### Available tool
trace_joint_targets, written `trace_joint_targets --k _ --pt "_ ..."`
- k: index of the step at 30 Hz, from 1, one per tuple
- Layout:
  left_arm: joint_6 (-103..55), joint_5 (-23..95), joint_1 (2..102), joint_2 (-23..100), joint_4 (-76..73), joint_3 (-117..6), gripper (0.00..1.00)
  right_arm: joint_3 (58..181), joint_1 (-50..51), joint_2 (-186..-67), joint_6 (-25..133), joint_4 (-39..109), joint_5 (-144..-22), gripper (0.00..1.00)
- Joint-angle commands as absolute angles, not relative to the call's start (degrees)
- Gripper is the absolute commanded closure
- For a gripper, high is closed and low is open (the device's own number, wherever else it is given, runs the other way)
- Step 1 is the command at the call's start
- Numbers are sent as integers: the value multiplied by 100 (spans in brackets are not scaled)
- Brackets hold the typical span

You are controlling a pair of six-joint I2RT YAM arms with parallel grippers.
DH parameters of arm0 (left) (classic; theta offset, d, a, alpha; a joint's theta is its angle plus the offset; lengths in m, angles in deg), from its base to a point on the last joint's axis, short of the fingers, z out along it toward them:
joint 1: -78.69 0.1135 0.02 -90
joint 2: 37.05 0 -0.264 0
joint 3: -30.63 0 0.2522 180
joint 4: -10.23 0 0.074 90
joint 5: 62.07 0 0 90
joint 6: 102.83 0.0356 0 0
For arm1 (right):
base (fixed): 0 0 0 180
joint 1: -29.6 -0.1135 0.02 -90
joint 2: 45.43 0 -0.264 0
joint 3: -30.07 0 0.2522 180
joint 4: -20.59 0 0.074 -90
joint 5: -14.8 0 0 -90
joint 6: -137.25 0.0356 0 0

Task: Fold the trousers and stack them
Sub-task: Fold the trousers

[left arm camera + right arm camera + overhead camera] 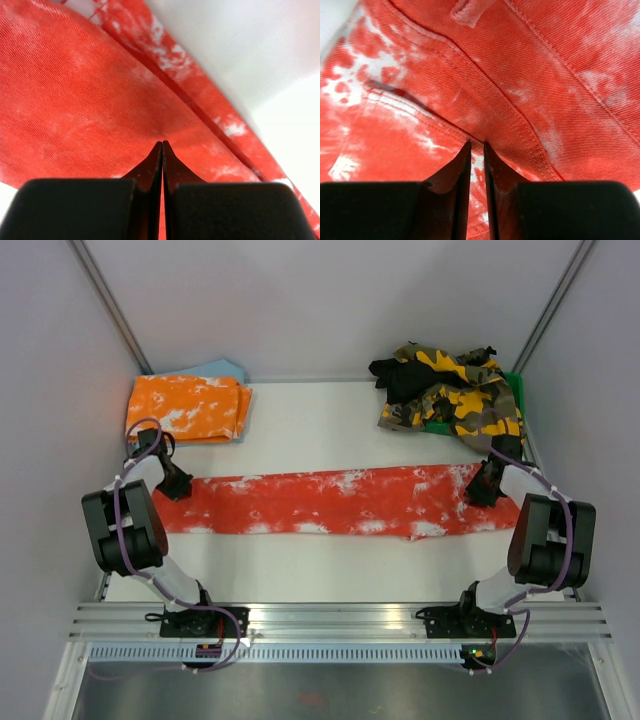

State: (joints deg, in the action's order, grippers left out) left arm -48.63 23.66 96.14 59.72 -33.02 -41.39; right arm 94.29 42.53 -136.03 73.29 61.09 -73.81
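The red trousers (330,502) with white splotches lie stretched in a long band across the middle of the table. My left gripper (175,485) is shut over their left end; the left wrist view shows the red cloth (90,100) lying flat beneath the closed jaws (162,146). My right gripper (484,490) is slightly open over the right end, at the waistband; the right wrist view shows the seamed red-and-white cloth (520,75) beneath the narrow jaws (477,146).
A folded orange-and-white pair (186,407) lies at the back left on a light blue cloth (225,369). A heap of yellow-green camouflage and black trousers (450,388) sits at the back right over a green bin (515,385). White walls enclose the table (320,430).
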Motion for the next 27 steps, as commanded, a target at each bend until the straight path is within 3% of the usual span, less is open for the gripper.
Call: trace_joint_targets --k 1,3,6,7,10,14,22,27 --pt "-4536 2608 9600 5473 -3139 -4413 97 9700 4366 -12896 7194 5940 -7747 75" --pt "-4422 2968 9565 4764 -2991 -4378 93 9876 4366 -12490 7055 6070 -7932 65" --pt "-4263 3101 9530 3997 -2998 -4369 53 10490 4366 -11953 6878 6613 -7985 42" --pt "-4228 3084 9521 3611 -3059 -4404 24 10709 4366 -11778 6852 6695 -8020 25" --pt "-4236 2882 9530 3161 -3455 -4509 1 10808 4366 -11496 6913 6774 -7960 2" --pt "-4298 2934 9530 2835 -3771 -4282 0 10641 4392 -11354 7159 6827 -7590 2" --pt "-5993 3162 9846 2184 -4097 -2895 0 10018 4419 -11082 7713 6608 -8389 2" --pt "-6651 1864 9986 2069 -4832 -2918 0 10149 4419 -11152 7757 6624 -8601 2"
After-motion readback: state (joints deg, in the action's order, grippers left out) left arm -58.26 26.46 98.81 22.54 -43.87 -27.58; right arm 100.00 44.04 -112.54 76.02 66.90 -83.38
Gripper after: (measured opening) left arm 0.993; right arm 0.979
